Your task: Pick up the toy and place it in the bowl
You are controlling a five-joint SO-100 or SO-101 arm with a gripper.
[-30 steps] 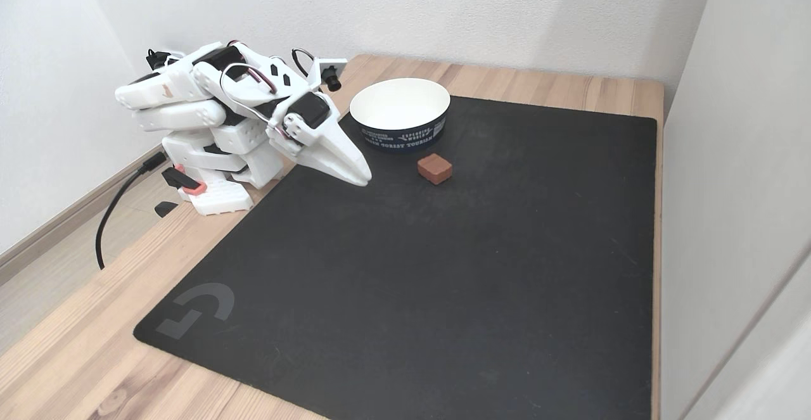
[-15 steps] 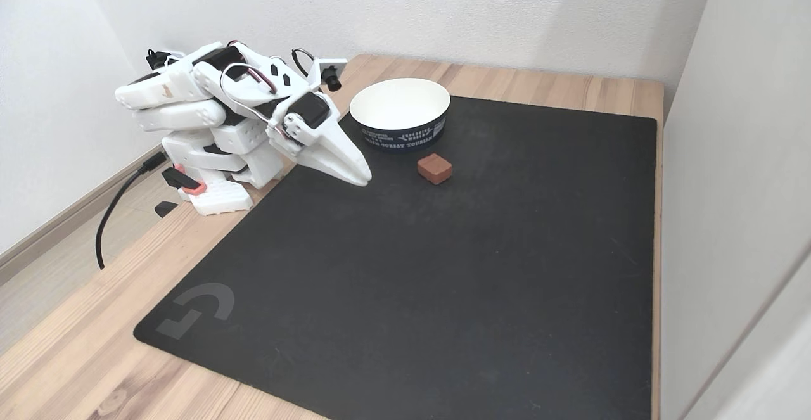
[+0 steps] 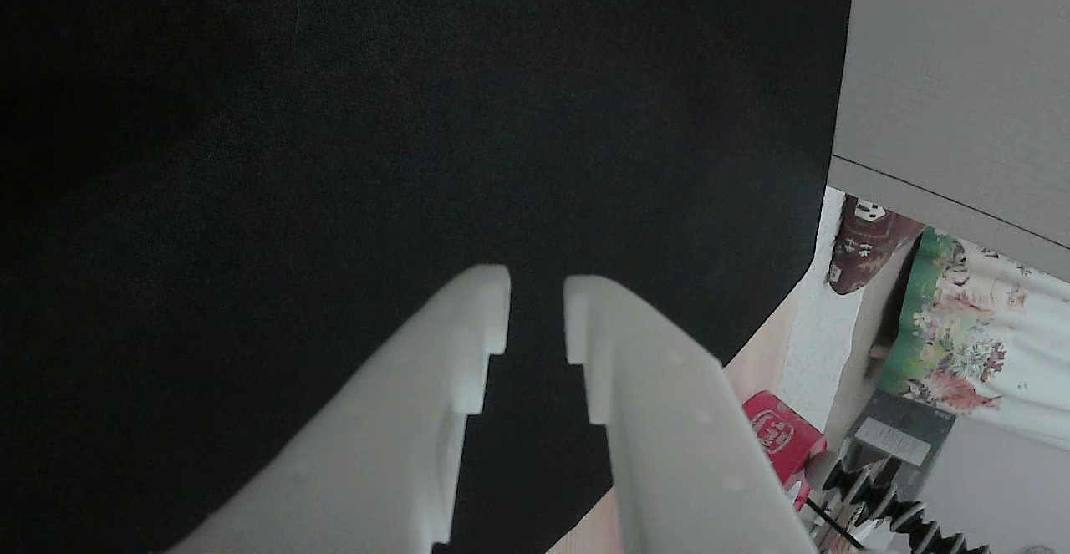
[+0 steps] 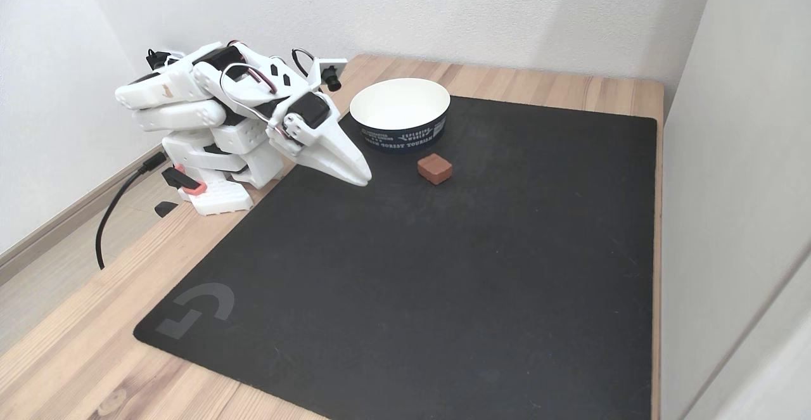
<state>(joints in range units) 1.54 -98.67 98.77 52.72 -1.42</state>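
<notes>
Gripper (image 4: pixel 362 178): white, two-fingered, on the folded white arm (image 4: pixel 209 100) at the left of the fixed view, tips low over the left edge of the black mat (image 4: pixel 443 293); in the other view the gripper (image 3: pixel 537 307) shows a narrow gap between its fingers, with only bare mat between them, holding nothing. Bowl (image 4: pixel 400 113): off-white inside, dark printed band outside, standing on the mat's far edge to the right of the gripper. Toy (image 4: pixel 434 168): small dark red cube, lying on the mat just in front of the bowl, apart from both bowl and gripper; wooden table (image 4: pixel 76 356) beneath all.
</notes>
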